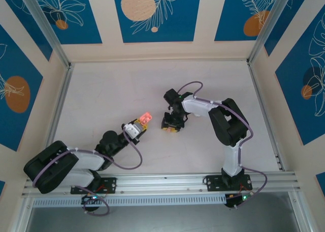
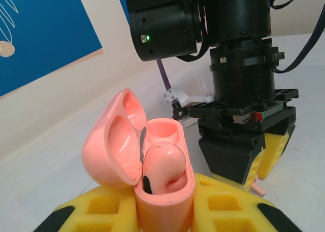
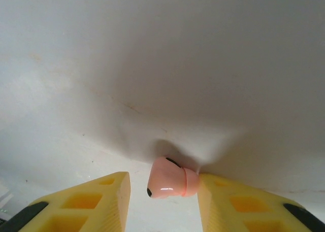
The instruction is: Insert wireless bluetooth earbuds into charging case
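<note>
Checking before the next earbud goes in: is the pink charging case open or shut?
Open: the charging case has its lid swung back, one earbud seated, the far socket bare.

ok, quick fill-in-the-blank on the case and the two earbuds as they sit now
1. The charging case, clamped in the left gripper, has its lid ___.
2. The seated earbud fills ___ of the case's two slots.
3. The loose earbud lies on the table between the ___ fingers of the right gripper, with a gap at one finger.

Missing words: open; one; yellow
</note>
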